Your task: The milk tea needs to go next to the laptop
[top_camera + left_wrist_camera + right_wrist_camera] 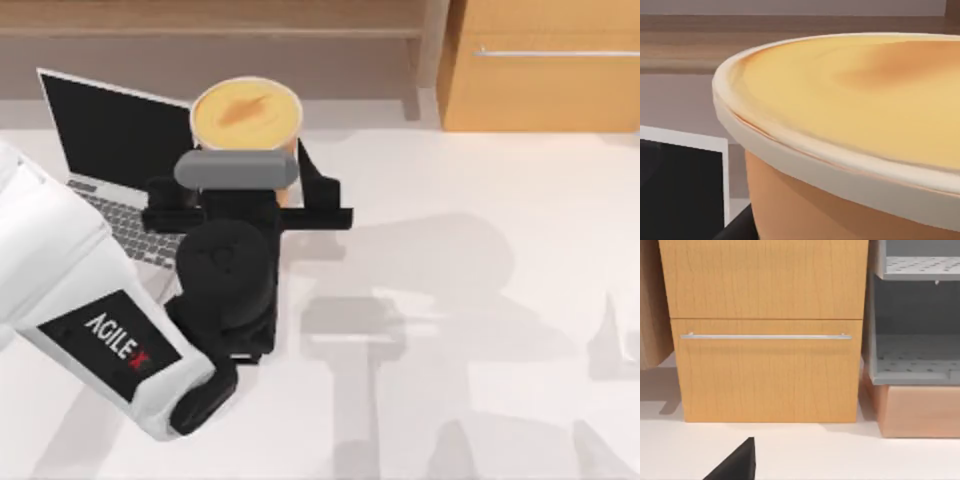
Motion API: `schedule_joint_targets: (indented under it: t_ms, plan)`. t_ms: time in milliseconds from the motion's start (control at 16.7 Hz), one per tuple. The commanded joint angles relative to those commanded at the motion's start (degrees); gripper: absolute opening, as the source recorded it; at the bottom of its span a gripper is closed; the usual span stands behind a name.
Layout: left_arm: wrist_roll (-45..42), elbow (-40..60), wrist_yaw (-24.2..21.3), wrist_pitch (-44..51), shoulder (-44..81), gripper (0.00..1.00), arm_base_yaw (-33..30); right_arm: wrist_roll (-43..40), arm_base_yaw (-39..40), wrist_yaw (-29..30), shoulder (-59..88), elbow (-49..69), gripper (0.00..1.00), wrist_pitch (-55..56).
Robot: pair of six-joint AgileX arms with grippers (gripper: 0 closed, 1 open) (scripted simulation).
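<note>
The milk tea is a cup of orange-tan drink with a round yellow-orange sealed top. It sits at the right edge of the laptop, whose black screen stands open at the table's back left. My left gripper is shut on the cup's sides below the rim, one black finger pressed against its right side. Up close in the left wrist view, the milk tea has the laptop screen behind it. Whether the cup rests on the table is hidden. Part of my right gripper shows, facing the cabinet.
A wooden cabinet with a metal drawer handle stands at the back right, also in the right wrist view as the cabinet, beside a grey shelf unit. White table stretches to the right and front of the arm.
</note>
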State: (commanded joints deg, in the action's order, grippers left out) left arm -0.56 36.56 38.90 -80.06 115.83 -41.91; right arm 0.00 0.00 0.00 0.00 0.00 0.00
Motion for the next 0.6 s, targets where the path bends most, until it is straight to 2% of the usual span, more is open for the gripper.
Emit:
schedule_joint_targets:
  t_ms: [600]
  plan:
    - [-2.8, 0.4, -1.3, 1.2, -2.9, 0.00, -3.3, 0.0, 0.0, 0.0, 0.0, 0.0, 1.00, 0.0]
